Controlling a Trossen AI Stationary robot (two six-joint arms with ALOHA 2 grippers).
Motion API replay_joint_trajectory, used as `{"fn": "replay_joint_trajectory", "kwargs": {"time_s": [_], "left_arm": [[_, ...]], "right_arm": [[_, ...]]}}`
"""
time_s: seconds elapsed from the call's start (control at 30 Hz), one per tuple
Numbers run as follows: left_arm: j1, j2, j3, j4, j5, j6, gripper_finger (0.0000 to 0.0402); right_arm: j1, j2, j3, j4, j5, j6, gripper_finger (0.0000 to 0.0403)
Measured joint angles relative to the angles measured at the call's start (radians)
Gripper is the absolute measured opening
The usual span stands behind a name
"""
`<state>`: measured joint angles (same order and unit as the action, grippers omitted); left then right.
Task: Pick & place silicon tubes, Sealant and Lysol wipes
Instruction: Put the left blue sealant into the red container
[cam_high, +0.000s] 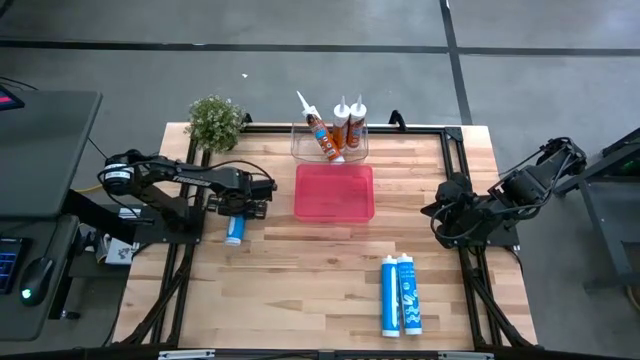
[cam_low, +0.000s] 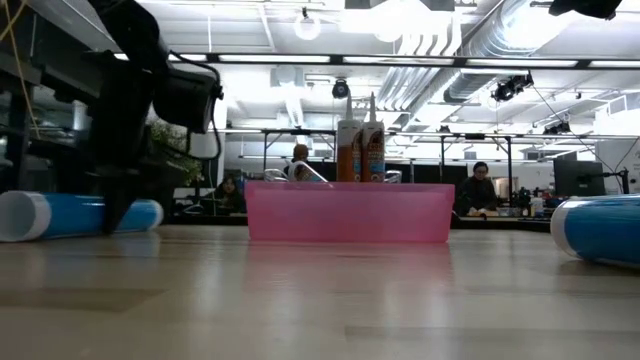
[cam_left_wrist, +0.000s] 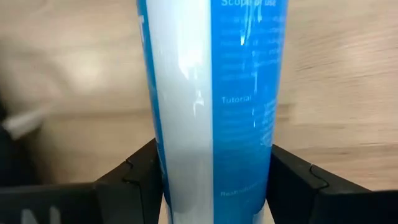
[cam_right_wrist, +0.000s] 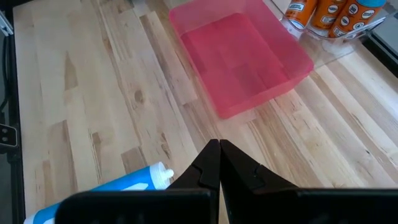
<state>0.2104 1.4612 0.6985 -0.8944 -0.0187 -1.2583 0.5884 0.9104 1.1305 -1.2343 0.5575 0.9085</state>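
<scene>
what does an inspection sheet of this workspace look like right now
surface: wooden table, bare between items
job's things: blue tube in the left claw; two blue tubes lying side by side near the front; three orange sealant tubes in a clear bin; pink bin empty
clutter: small potted plant at the back left corner
grippers: left claw closed around the blue tube on the table; right claw shut, empty, at the right edge
cables: yellow cable by the left arm's base
surroundings: people seated in the room behind
</scene>
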Motion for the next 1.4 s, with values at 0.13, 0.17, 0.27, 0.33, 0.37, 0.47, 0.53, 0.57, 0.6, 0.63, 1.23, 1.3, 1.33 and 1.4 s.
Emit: {"fn": "replay_joint_trajectory", "kwargs": {"time_s": [0.13,0.17,0.27,0.33,0.37,0.47,0.53,0.57,0.6,0.63,1.23,1.3,1.33,1.4], "left_arm": [[0.0,0.001,0.016,0.005,-0.012,0.021,0.0198],[0.0,-0.001,0.018,0.004,-0.015,0.021,0.0198],[0.0,-0.013,0.018,0.019,-0.015,0.024,0.0198],[0.0,-0.025,0.019,0.024,-0.014,0.026,0.0198],[-0.001,-0.037,0.019,0.022,-0.012,0.031,0.0198],[-0.001,-0.075,0.02,0.02,-0.014,0.035,0.0198],[-0.001,-0.111,0.021,0.013,-0.029,0.035,0.0198],[-0.001,-0.134,0.021,0.012,-0.041,0.04,0.0198],[-0.001,-0.163,0.021,0.011,-0.05,0.058,0.0198],[-0.001,-0.195,0.021,0.013,-0.055,0.077,0.0198],[-0.001,-0.411,0.023,0.493,-0.063,0.638,0.0198],[-0.001,-0.398,0.023,0.544,-0.071,0.657,0.0198],[-0.001,-0.391,0.023,0.566,-0.071,0.66,0.0198],[-0.001,-0.387,0.023,0.595,-0.071,0.673,0.0198]], "right_arm": [[0.0,0.0,0.0,0.0,0.0,0.003,0.0],[0.0,0.0,0.0,0.0,0.0,0.004,0.0],[0.0,0.0,0.0,0.0,-0.002,0.005,0.0],[0.0,0.0,0.0,0.0,-0.003,0.006,0.0],[0.0,0.0,0.0,0.0,-0.003,0.007,0.0],[0.0,0.0,0.0,0.0,-0.003,0.007,0.0],[0.0,0.0,0.0,0.0,-0.003,0.007,0.0],[0.0,0.0,0.0,0.0,-0.003,0.007,0.0],[0.0,0.0,0.0,0.0,-0.002,0.007,0.0],[0.0,0.0,0.0,0.0,-0.001,0.007,0.0],[0.0,0.0,0.0,0.0,0.023,0.007,0.0],[0.0,0.0,0.0,0.0,0.023,0.007,0.0],[0.0,0.0,0.0,0.0,0.023,0.007,0.0],[0.0,0.0,0.0,0.0,0.023,0.007,0.0]]}}
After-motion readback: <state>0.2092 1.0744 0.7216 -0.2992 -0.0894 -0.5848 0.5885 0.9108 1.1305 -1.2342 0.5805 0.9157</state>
